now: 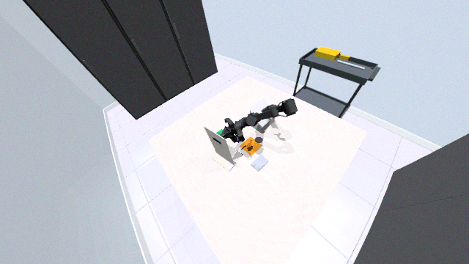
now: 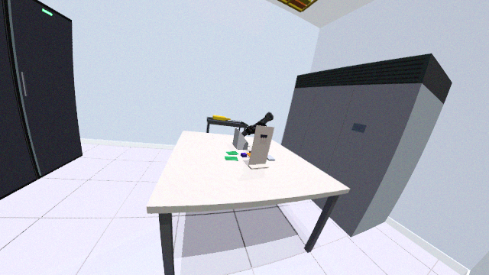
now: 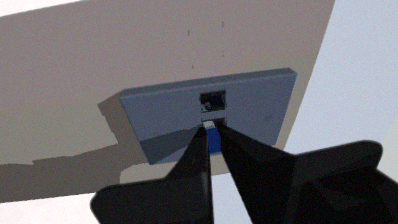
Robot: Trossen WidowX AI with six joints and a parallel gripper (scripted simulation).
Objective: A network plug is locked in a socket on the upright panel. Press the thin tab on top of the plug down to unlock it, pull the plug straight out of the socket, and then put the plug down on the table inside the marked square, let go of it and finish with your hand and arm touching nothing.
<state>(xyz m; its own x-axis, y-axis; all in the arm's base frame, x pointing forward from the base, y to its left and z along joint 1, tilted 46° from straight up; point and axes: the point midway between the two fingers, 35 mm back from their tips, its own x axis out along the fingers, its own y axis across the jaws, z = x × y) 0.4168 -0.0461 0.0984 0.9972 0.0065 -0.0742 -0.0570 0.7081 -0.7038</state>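
1. The gripper (image 3: 214, 131) is pinched on the blue plug (image 3: 213, 140), its two dark fingers meeting right at the socket plate (image 3: 160, 112).
2. The plug sits in the lower of two sockets on that grey-blue plate; the upper socket (image 3: 213, 101) is a dark opening, and what lies inside it cannot be made out.
3. A pale tab (image 3: 208, 122) shows at the plug's top, between the fingertips.
4. The plate is fixed to the upright panel (image 1: 219, 146), which stands on its foot near the middle of the table (image 2: 214, 183) — toward the edge nearest the black cabinets (image 1: 121, 48).
5. The arm (image 1: 256, 117) reaches low from the cart's side of the table to the panel.
6. Beside the panel lies an orange square (image 1: 250, 146) with dark marks on it, and a pale square (image 1: 259, 163) just beyond it.
7. Green pieces (image 2: 231, 155) lie flat on the table by the panel.
8. A cart (image 1: 370, 73) stands off the far corner — a yellow box (image 1: 327, 53) rests in its top tray.
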